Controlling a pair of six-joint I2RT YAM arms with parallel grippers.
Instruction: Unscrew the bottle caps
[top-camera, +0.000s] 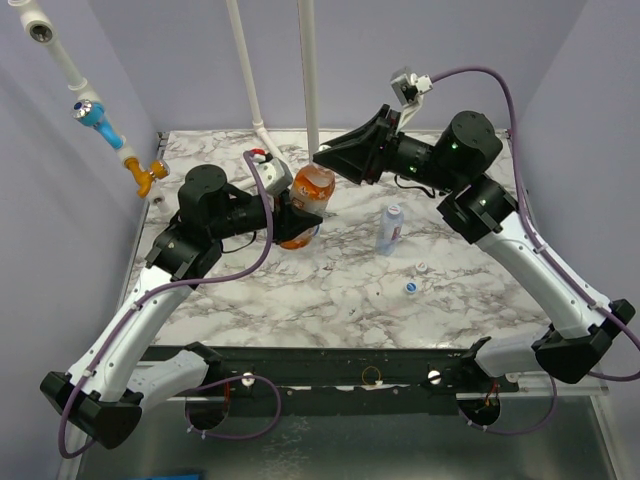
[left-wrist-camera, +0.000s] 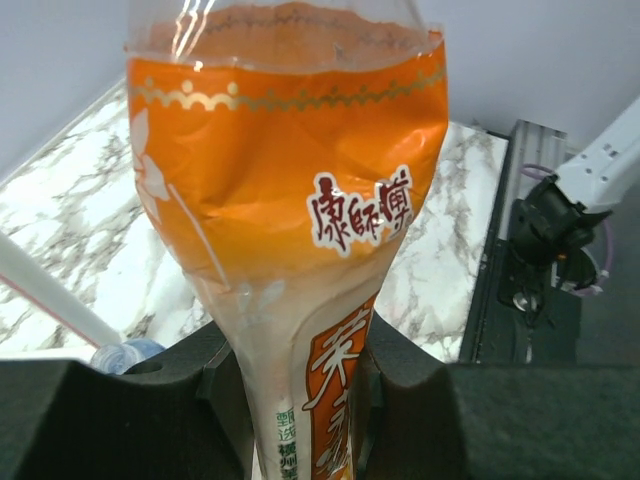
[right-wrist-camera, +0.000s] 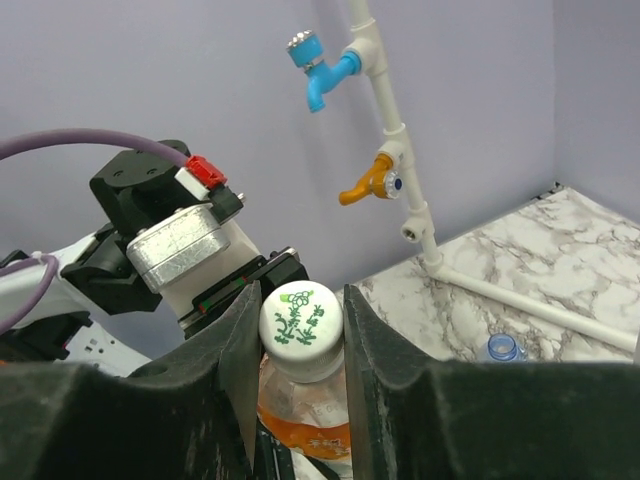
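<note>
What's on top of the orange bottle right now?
A white cap printed with a green plant, with the right gripper shut on it from both sides. The cap and fingers cover the neck, so the thread cannot be seen.

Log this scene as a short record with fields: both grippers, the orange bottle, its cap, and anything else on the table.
left gripper: shut on orange bottle, around its lower body
right gripper: shut on cap
cap: white with a green flower print, on the orange bottle, not yet off
clear bottle: on table, apart from both grippers
loose cap: on table, nearer the arm bases than the clear bottle
</note>
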